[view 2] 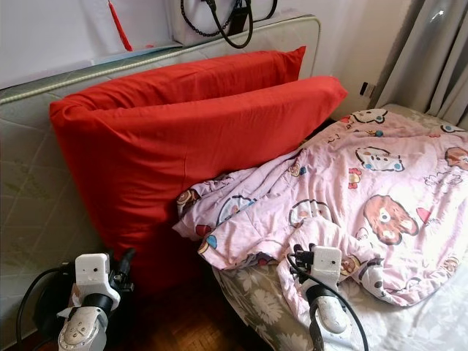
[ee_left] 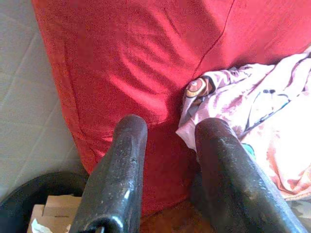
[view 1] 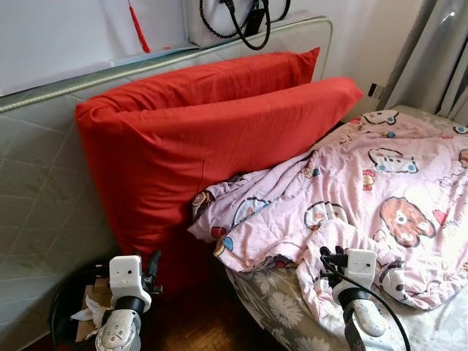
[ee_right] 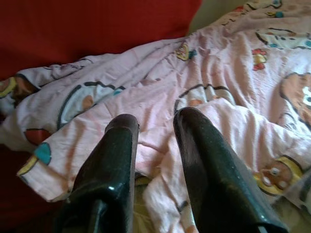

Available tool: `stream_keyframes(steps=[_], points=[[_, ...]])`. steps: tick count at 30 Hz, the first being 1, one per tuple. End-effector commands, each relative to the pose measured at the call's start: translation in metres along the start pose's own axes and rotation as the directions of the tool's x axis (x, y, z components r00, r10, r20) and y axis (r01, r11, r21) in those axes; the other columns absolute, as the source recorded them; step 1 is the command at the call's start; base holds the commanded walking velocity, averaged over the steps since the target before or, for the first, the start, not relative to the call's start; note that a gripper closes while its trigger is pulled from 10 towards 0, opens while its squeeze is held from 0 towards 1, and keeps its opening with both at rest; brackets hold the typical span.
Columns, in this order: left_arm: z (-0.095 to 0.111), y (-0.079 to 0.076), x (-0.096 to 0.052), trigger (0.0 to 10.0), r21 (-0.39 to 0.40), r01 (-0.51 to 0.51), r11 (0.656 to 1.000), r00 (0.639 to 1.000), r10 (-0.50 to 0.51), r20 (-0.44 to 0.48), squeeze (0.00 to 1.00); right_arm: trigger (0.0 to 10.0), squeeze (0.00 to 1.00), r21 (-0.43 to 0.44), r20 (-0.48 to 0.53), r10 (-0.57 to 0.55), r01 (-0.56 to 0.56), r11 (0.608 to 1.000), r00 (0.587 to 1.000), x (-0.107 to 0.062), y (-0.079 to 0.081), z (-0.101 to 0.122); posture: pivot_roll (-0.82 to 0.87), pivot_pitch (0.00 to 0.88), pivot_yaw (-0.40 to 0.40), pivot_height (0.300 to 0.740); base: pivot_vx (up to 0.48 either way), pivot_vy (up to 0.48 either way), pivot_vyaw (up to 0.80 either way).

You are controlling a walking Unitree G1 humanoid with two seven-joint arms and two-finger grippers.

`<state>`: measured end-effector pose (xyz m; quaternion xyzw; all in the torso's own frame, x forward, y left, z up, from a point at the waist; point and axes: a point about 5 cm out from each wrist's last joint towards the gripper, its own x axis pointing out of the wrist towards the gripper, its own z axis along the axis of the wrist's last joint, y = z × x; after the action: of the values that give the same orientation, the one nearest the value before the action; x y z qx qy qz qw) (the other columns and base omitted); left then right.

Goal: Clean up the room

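A crumpled pink blanket (view 1: 351, 190) with cartoon animals lies across the bed, one corner drooping over the near edge. One big folded red pillow stands on edge against an upright mattress (view 1: 36, 190). My right gripper (view 1: 326, 257) is low at the bed's near edge, over the blanket's folded hem. In the right wrist view its fingers (ee_right: 121, 145) are open with a narrow gap above the pink cloth (ee_right: 160, 87), holding nothing. My left gripper (view 1: 152, 265) is low in front of the red pillow's lower corner (ee_left: 136, 73), its fingers (ee_left: 126, 150) open and empty.
The bed's grey floral sheet (view 1: 278, 307) shows under the blanket. A black bin (view 1: 66, 307) with cardboard and tissue sits on the wooden floor (view 1: 197, 329) by my left arm. Grey curtains (view 1: 439, 51) hang at the back right. Black cables (view 1: 248, 22) dangle above the mattress.
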<state>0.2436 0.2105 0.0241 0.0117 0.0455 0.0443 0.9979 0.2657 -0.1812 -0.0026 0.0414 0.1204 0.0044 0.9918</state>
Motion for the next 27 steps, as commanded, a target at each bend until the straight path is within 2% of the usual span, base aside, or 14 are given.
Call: stream_keyframes(steps=[1, 22, 27], points=[[0.0023, 0.0027, -0.0001, 10.0, 0.014, -0.002, 1.000, 1.000, 0.002, -0.002, 0.00, 10.0, 0.00, -0.012, 0.006, 0.022, -0.022, 1.000, 1.000, 0.0035, 0.0051, 0.0038, 0.05, 0.000, 0.005, 0.733, 0.247, 0.000, 0.00], [0.0076, 0.0035, 0.0023, 10.0, 0.010, 0.003, 1.000, 1.000, -0.003, 0.005, 0.00, 10.0, 0.00, -0.002, -0.031, 0.032, -0.032, 0.999, 0.999, 0.0021, 0.0085, -0.0024, 0.05, 0.000, 0.002, 0.733, 0.297, 0.000, 0.00], [0.0103, 0.0048, 0.0033, 10.0, 0.009, 0.002, 1.000, 1.000, -0.002, 0.011, 0.00, 10.0, 0.00, 0.001, -0.032, 0.038, -0.038, 0.999, 0.999, 0.0023, 0.0106, -0.0025, 0.05, 0.000, 0.002, 0.733, 0.000, 0.000, 0.00]])
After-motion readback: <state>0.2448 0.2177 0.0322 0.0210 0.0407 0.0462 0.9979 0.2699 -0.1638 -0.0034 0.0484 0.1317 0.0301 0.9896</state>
